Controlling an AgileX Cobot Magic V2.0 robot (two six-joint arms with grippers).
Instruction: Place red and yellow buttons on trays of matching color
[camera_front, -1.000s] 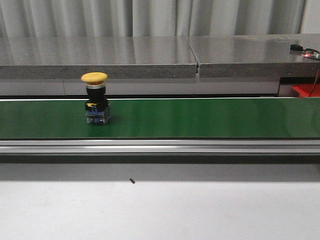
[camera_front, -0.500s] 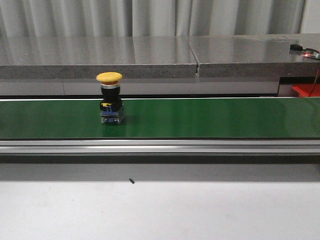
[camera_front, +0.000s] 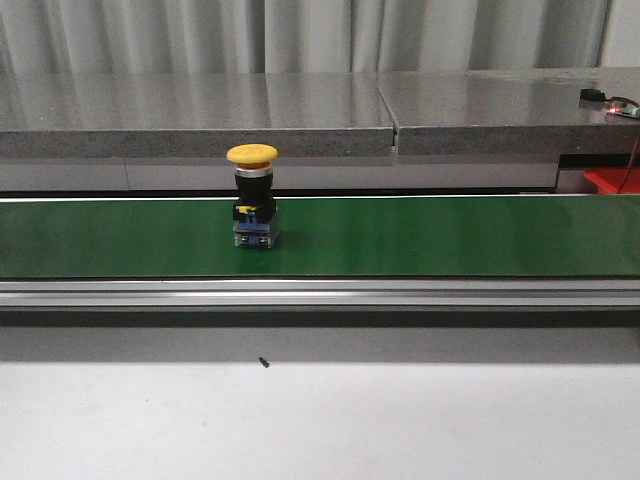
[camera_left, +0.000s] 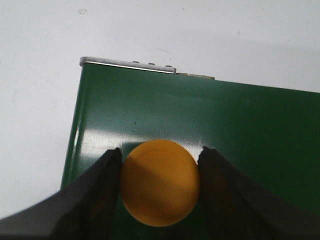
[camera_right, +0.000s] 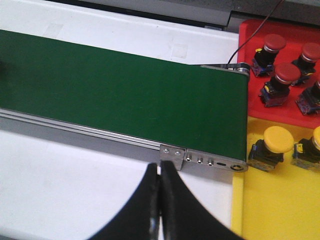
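A yellow button stands upright on the green belt, left of its middle. In the left wrist view another yellow button sits between the fingers of my left gripper, which is open above the belt's end. My right gripper is shut with nothing in it, over the white table beside the belt's other end. Past that end lie a red tray holding several red buttons and a yellow tray with two yellow buttons.
A grey stone ledge runs behind the belt, with a small device and wire at its right. An aluminium rail borders the belt's near side. White tabletop lies in front. A corner of the red tray shows far right.
The yellow button on the belt has travelled to the right, staying upright. No gripper appears in the front view at any time.
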